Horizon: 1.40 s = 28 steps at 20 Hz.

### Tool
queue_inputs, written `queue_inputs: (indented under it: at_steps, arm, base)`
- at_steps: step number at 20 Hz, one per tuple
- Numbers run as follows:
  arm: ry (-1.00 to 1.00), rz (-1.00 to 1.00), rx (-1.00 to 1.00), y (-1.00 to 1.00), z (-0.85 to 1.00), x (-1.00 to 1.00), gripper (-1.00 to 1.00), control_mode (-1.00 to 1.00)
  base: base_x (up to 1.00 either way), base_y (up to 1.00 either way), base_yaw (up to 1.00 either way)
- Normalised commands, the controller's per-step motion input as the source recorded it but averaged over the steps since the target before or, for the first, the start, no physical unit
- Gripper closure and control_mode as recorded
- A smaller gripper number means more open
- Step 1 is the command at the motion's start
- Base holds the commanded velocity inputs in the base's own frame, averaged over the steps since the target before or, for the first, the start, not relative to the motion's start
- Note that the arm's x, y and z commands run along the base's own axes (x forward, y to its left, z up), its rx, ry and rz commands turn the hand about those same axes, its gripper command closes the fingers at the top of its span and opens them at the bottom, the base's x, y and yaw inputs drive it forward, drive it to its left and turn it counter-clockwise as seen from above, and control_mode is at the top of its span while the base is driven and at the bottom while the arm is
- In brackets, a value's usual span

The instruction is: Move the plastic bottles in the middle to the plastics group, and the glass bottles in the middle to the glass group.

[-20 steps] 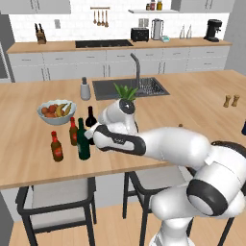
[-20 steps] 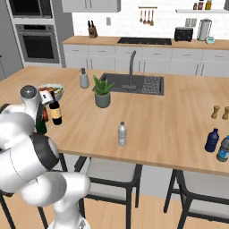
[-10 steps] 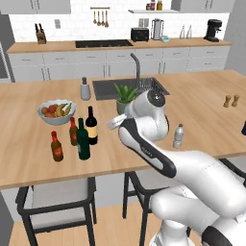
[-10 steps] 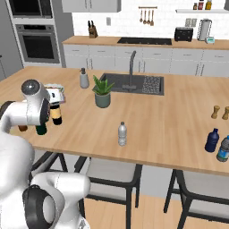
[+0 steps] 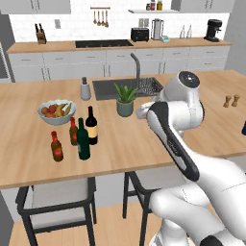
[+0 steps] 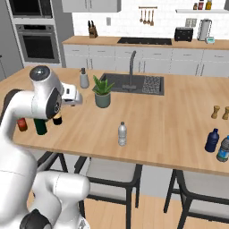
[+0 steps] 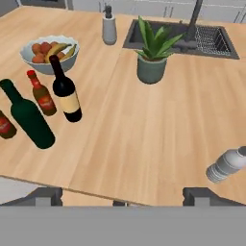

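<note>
Here, bottles stood grouped on the bench.
Left of the potted plant, the wine bottle touched nothing; gripper wide, empty.

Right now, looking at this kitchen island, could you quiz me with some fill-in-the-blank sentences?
1. The bowl near the bottles holds ____.
2. The green bottle and the wine bottle both stand ____.
3. The small clear bottle stands alone near the counter's front ____.
4. The potted plant stands beside the ____.

Missing: fruit; upright; edge; sink
</note>
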Motion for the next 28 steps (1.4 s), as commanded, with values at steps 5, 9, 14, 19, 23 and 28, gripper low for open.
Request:
queue_inputs:
  at_steps: [5,9,14,19,23,28]
  arm:
    - [0.18,-0.15,0.05,-0.79,0.07,-0.18,-1.0,-1.0]
    - [0.0,-0.14,-0.02,-0.82,-0.8,-0.08,-1.0,-1.0]
    - [0.0,-0.16,-0.03,-0.73,-0.56,0.0,-1.0,-1.0]
    - [0.26,-0.19,-0.03,-0.84,-0.02,0.26,-1.0,-1.0]
    - [0.09,-0.11,0.0,-0.26,-0.32,0.38,-1.0,-1.0]
    - [0.0,-0.02,0.0,0.0,-0.38,0.82,-1.0,-1.0]
  base:
    - [0.0,0.0,0.0]
    - [0.0,0.0,0.0]
    - [0.0,0.0,0.0]
    - [0.0,0.0,0.0]
    - [0.0,0.0,0.0]
    - [0.0,0.0,0.0]
